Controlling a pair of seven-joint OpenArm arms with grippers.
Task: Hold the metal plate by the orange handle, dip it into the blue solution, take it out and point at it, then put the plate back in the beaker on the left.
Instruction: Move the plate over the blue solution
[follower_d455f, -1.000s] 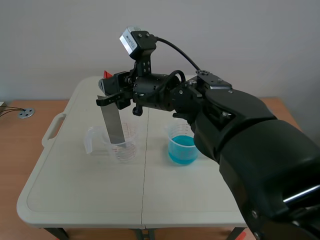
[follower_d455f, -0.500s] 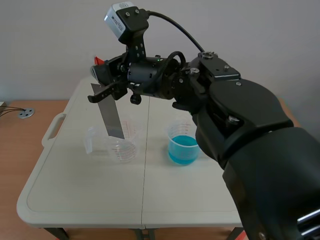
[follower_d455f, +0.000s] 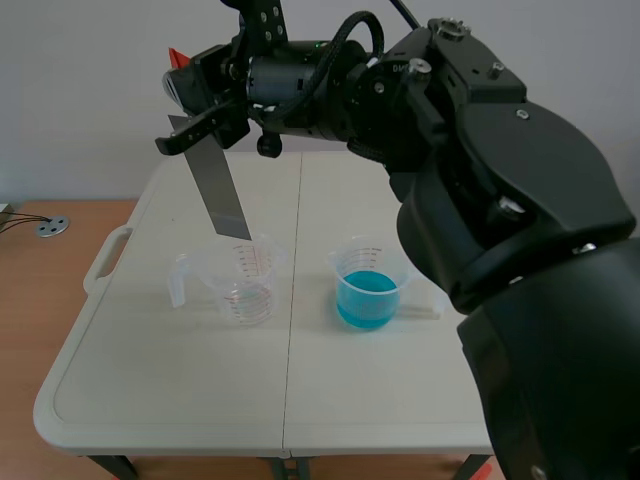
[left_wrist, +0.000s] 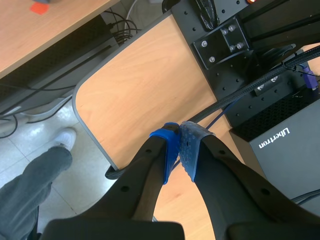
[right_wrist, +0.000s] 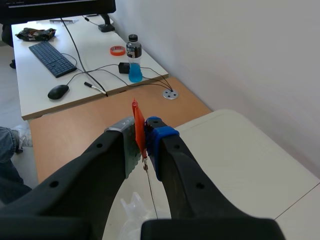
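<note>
Just above beaker (follower_d455f: 215, 278) rim, plate (follower_d455f: 214, 185) edge

Scene view: bright, even light, prob. diffuse and from above. The pale table (follower_d455f: 150, 400) takes only soft, weak shadows under the left beaker (follower_d455f: 235, 285) and the beaker w/ blue solution (follower_d455f: 367, 295); the liquid looks vivid. The metal plate (follower_d455f: 218, 190) has a flat grey sheen. The black right arm (follower_d455f: 500, 200) carries small dull highlights.

Left wrist view: dimmer, and the floor (left_wrist: 20, 130) tiles reflect pale patches.

Right wrist view: the wall (right_wrist: 240, 55) is very bright, and the orange handle (right_wrist: 138, 127) glows a bit.
</note>
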